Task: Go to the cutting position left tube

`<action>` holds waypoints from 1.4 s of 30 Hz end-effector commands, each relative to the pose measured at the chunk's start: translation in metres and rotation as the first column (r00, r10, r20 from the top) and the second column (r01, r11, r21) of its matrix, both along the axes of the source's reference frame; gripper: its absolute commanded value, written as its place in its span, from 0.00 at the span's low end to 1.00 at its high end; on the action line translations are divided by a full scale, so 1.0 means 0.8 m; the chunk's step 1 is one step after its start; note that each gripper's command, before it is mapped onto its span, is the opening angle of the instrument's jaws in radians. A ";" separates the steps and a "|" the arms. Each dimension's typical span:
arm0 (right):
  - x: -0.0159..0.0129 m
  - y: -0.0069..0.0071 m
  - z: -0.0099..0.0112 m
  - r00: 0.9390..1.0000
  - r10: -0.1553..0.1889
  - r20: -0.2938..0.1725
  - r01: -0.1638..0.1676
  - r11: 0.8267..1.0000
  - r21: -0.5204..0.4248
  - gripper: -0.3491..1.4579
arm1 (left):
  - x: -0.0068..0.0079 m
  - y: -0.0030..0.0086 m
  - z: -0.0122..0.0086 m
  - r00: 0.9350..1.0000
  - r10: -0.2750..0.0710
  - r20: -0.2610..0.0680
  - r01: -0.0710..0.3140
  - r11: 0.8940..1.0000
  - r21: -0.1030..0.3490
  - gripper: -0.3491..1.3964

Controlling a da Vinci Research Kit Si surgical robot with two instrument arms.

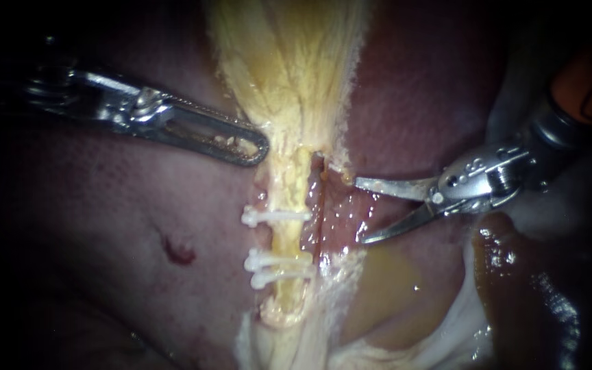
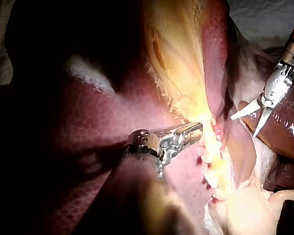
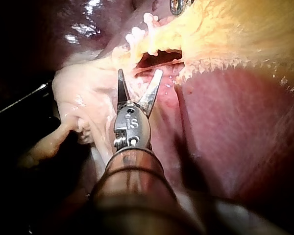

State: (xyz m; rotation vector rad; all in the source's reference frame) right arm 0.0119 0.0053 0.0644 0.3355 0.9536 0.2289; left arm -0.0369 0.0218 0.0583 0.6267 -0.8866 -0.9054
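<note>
Left tube (image 1: 289, 199) — pale yellow, glistening, three white clips (image 1: 279, 216) across it

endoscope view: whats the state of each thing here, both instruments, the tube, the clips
left instrument: tip against the yellow tissue above the clips
right instrument: jaws open, nothing between them, just beside the tube
tube: whole, not cut
clips: three, shut across the tube

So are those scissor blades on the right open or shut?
Open. The right instrument has its two blades spread in a V with a clear gap, gripping nothing, just short of the clipped tube.
</note>
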 end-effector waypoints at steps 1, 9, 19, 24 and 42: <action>0.0000 0.0000 0.0000 1.000 -0.003 -0.002 0.003 1.000 0.002 0.99 | 0.0003 0.0000 -0.0003 1.000 -0.002 0.000 0.002 1.000 0.005 0.00; 0.0001 0.0000 -0.0001 1.000 -0.011 -0.008 0.011 1.000 0.009 0.99 | 0.0046 0.0014 -0.0034 1.000 -0.021 -0.009 0.021 1.000 0.006 0.00; 0.0005 -0.0002 -0.0003 0.999 -0.021 -0.031 0.022 0.999 0.023 0.99 | 0.0070 0.0022 -0.0053 0.999 -0.036 -0.022 0.036 0.999 0.003 0.00; 0.0018 -0.0006 -0.0004 0.998 -0.032 -0.062 0.035 0.999 0.037 0.99 | 0.0064 0.0017 -0.0051 0.999 -0.040 -0.025 0.040 0.999 0.001 0.00; 0.0095 -0.0057 0.0059 0.994 -0.067 -0.087 0.083 0.978 0.192 1.00 | 0.0053 0.0010 -0.0048 0.999 -0.036 -0.022 0.036 0.999 0.004 0.00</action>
